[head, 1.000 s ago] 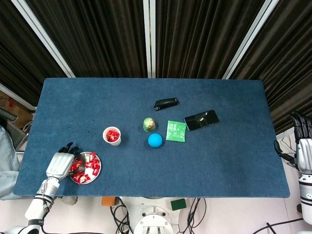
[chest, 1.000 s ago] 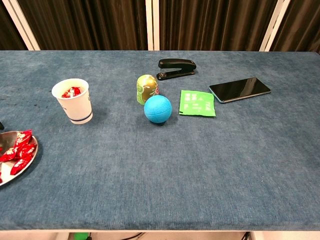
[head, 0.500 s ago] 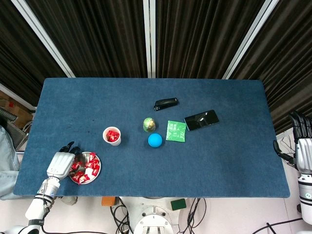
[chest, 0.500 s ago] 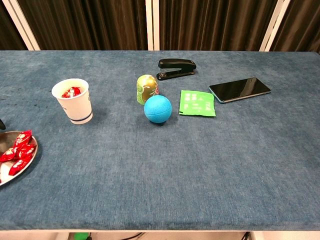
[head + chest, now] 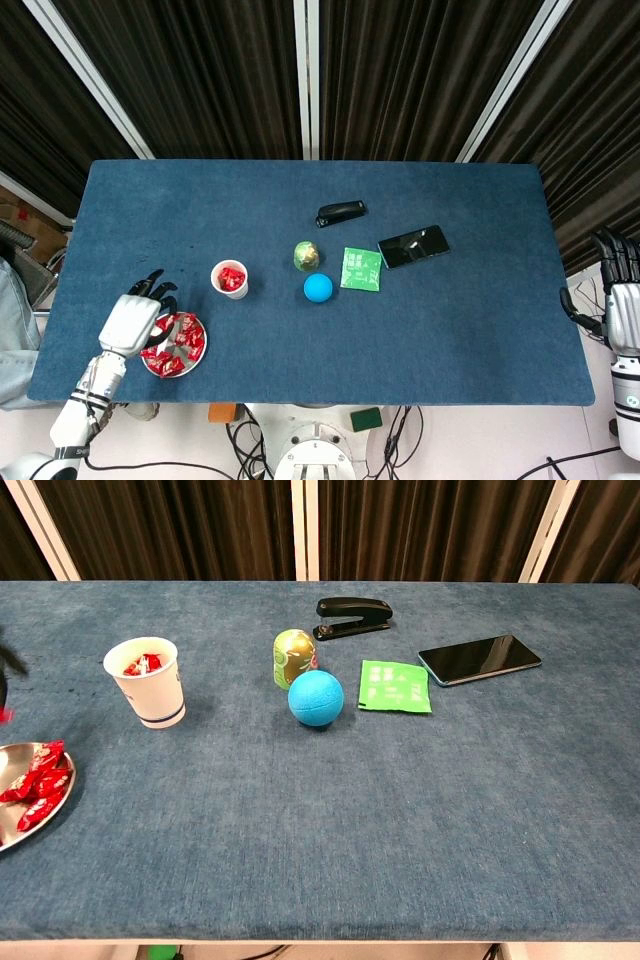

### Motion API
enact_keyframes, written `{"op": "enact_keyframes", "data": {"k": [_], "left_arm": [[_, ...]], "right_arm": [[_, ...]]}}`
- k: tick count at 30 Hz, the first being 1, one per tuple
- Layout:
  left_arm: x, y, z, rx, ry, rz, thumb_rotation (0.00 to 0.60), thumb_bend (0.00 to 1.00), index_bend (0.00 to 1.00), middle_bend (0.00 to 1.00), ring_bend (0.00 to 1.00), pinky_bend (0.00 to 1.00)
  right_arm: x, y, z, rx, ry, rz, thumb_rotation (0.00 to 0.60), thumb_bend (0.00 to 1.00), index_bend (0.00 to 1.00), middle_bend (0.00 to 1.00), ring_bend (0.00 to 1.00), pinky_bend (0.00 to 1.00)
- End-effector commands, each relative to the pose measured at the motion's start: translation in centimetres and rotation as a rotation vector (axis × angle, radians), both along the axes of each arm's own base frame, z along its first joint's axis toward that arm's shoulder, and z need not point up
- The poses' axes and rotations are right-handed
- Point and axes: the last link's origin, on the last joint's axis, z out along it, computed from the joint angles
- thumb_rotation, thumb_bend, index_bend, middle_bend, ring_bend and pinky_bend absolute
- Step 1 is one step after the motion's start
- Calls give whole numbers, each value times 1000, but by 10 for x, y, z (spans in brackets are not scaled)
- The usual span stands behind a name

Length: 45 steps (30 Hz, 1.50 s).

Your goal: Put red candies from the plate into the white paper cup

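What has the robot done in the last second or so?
The left hand has lifted off the plate and moved toward the white paper cup. A bit of red at the chest view's left edge may be a candy it carries. The right hand, cup, plate and other items stayed put.
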Motion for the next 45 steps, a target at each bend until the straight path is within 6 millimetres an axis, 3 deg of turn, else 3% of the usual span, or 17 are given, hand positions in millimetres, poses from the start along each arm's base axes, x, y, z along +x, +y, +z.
{"op": "enact_keyframes", "data": {"k": [1, 8, 19, 29, 39, 45], "left_arm": [[18, 20, 13, 31, -42, -50, 600, 350, 606, 264, 62, 217], [45, 58, 15, -14, -201, -64, 600, 349, 606, 266, 62, 216], [62, 94, -18, -56, -254, -76, 600, 343, 605, 269, 62, 215], [64, 103, -39, -83, -252, -72, 600, 341, 598, 271, 62, 215], [63, 104, -41, -100, -246, -78, 600, 336, 400, 267, 62, 213], [64, 102, -38, -101, -247, -85, 600, 336, 364, 265, 62, 212]], "right_arm": [[0, 1, 1, -2, 0, 2, 600, 352, 0, 0, 0, 0], [-1, 4, 4, -12, -2, 0, 600, 352, 0, 0, 0, 0], [-3, 5, 6, -16, -2, -4, 600, 352, 0, 0, 0, 0], [-4, 4, 6, -13, -1, -9, 600, 352, 0, 0, 0, 0], [-5, 2, 4, -10, -5, -12, 600, 351, 0, 0, 0, 0], [-4, 2, 5, -11, -3, -11, 600, 350, 0, 0, 0, 0]]}}
